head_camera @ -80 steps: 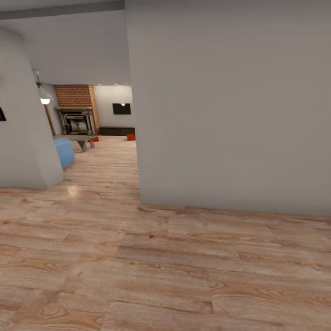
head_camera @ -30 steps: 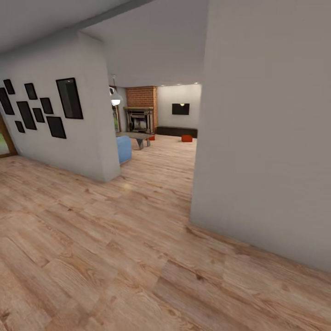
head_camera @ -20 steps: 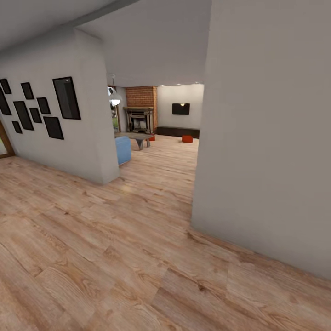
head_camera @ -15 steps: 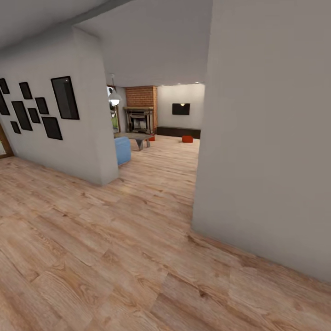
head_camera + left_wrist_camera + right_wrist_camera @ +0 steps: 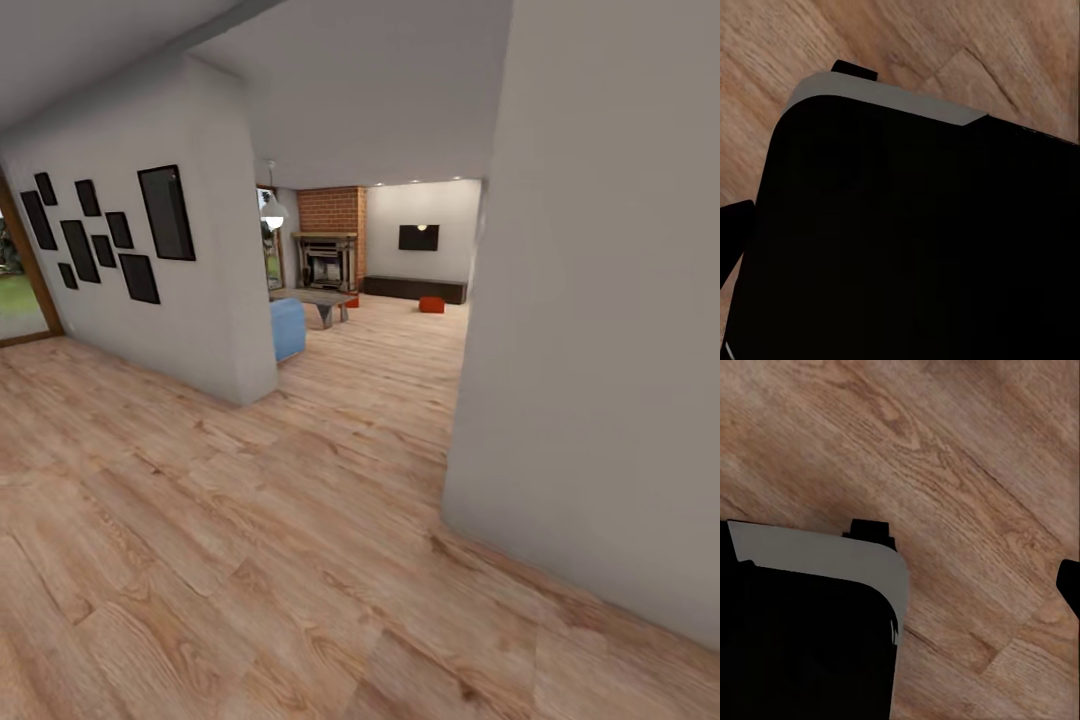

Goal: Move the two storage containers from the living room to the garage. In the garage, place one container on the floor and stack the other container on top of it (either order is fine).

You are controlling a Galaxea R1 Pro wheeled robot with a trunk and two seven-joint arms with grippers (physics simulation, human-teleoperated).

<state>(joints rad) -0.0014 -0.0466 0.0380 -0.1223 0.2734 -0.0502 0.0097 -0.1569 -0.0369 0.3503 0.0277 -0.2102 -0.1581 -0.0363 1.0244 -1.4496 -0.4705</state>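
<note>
Orange-red storage container (image 5: 432, 305) sits far off in the living room (image 5: 400, 260); jaws' state unreadable.

Black picture frames (image 5: 110, 240) hang on the white wall (image 5: 215, 300). A blue seat (image 5: 288, 328) stands beside a grey coffee table (image 5: 320, 298).

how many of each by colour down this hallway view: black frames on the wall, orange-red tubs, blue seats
black picture frames: 9
orange-red storage containers: 2, the second partly hidden behind the low table
blue seat: 1
total: 12
</note>
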